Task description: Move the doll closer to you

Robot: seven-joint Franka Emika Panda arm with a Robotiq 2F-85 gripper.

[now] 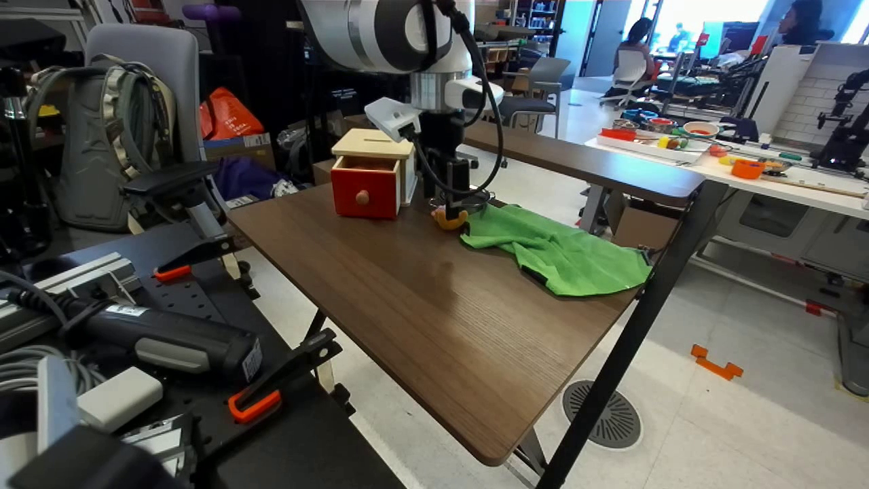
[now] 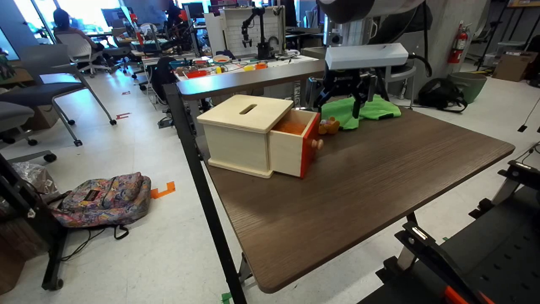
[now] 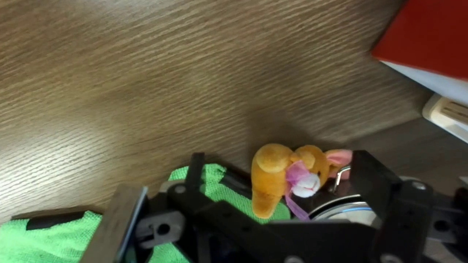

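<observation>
Near the tabletop (image 1: pixel 421 305) edge farthest in both exterior views | claw (image 3: pixel 279 160) spread | doll (image 3: pixel 270 171) between its fingers (image 3: pixel 370 173), long axis across gap

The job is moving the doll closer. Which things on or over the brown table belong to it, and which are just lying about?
Part of the job:
doll, orange with pink ears
gripper, open, close to the doll

Just lying about:
green cloth, rumpled
wooden box, its red drawer partly out
round metal item, partly hidden
</observation>
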